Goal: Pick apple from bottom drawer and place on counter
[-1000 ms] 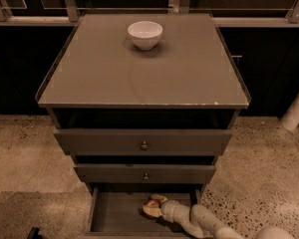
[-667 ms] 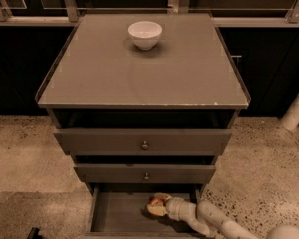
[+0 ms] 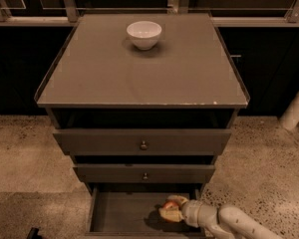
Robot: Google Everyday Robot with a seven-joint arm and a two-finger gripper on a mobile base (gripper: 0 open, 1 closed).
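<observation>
Apple [image 3: 169, 204] sits at the right of the open bottom drawer [image 3: 122, 213], clamped between the jaws of the gripper [image 3: 168, 208]. The pale arm [image 3: 234, 222] reaches in low from the lower right. Higher up, the counter [image 3: 139, 78] bears a white bowl [image 3: 144, 34]; speckled floor [image 3: 269, 153] lies around the cabinet.

The table [image 3: 139, 78] is plain grey-brown, with pale chips along its front edge. The bowl [image 3: 144, 34] is white. The bottom drawer [image 3: 122, 214] is dark grey-brown. At its right side, the yellowish tool [image 3: 165, 209] clasps the red apple [image 3: 169, 204]. The floor [image 3: 30, 153] is speckled beige.
</observation>
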